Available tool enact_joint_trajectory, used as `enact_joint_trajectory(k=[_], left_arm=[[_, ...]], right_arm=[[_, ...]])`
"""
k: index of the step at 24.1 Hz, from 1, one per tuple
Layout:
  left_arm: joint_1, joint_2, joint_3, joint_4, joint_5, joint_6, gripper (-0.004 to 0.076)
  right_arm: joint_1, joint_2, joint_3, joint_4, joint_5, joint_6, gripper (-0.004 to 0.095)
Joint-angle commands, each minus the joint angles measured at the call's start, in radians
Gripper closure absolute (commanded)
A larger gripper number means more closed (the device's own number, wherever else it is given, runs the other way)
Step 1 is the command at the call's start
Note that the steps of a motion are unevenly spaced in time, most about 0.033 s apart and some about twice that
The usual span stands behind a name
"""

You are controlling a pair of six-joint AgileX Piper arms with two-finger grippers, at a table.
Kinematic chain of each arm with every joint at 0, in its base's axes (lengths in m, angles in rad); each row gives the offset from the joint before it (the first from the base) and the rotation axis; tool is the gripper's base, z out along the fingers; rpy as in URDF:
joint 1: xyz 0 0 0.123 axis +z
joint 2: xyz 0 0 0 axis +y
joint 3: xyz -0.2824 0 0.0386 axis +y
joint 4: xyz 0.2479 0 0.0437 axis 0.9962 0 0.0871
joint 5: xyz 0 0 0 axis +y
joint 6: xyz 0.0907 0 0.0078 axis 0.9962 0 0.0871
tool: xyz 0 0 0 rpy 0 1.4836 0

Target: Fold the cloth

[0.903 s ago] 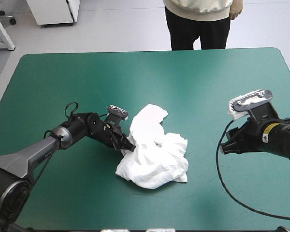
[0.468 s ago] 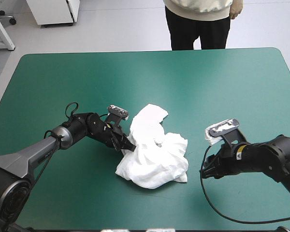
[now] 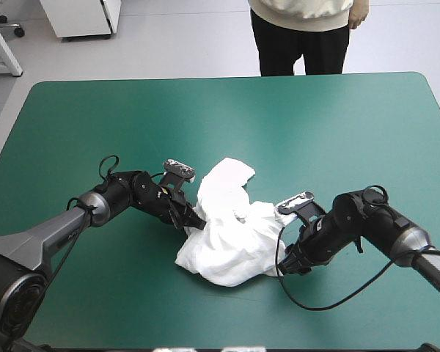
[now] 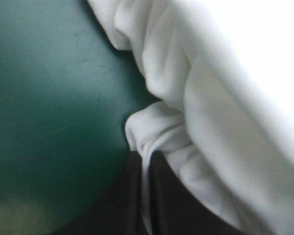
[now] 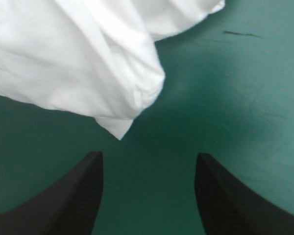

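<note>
1. Near the middle of the table, the T-shirt is lying as a crumpled white heap on the teal-green cover, well clear of every table edge.
2. At the heap's left edge, the left gripper is pinching a fold of the T-shirt. Its black fingers are standing all but closed, with a strip of white cloth running between them.
3. At the heap's right edge, the right gripper is pointing down toward the table with its fingers standing wide apart. Bare cover is showing between them, and a corner of the T-shirt is lying just ahead of them, not between them.
4. Compared with the earlier frames, the right arm is now reaching in beside the heap, having travelled from the table's right side. The left gripper and the heap are keeping their places.
</note>
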State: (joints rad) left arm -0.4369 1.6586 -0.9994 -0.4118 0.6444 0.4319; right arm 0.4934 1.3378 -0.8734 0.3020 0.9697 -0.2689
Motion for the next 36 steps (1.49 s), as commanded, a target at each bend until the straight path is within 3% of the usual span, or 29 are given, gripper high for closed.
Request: enact_joint_trajectory(k=[1,8,13,18,20,21,25,30,36], left_arm=[[-0.008,-0.013,-0.007,0.016,0.017,0.004,0.0733],[-0.008,-0.013,-0.007,0.016,0.015,0.004,0.0733],[-0.008,-0.013,-0.007,0.016,0.015,0.005,0.0733],[-0.008,-0.013,-0.007,0.018,0.013,0.005,0.0733],[-0.008,-0.013,-0.007,0.018,0.013,0.005,0.0733],[-0.008,-0.013,-0.007,0.022,0.013,0.005,0.0733],[-0.002,-0.033,-0.013,0.021,-0.007,0.003,0.0733],[0.044,-0.150,-0.068,0.060,0.110,-0.023,0.0733],[0.083,-0.285,-0.182,0.082,0.223,-0.023,0.0733]], right_arm=[[-0.004,-0.018,-0.022,0.058,-0.022,-0.040,0.0394],[0.079,0.038,-0.019,0.029,-0.038,-0.036,0.0395],[0.201,0.113,-0.019,-0.103,-0.121,0.067,0.0395],[0.205,0.167,-0.019,-0.097,-0.179,0.092,0.0439],[0.205,0.167,-0.019,-0.085,-0.181,0.086,0.0694],[0.205,0.167,-0.019,-0.085,-0.162,0.061,0.0924],[0.205,0.126,-0.031,-0.090,-0.082,0.058,0.0916],[0.201,-0.133,-0.104,-0.087,-0.022,0.115,0.0921],[0.201,-0.245,-0.328,-0.179,-0.009,0.178,0.0921]])
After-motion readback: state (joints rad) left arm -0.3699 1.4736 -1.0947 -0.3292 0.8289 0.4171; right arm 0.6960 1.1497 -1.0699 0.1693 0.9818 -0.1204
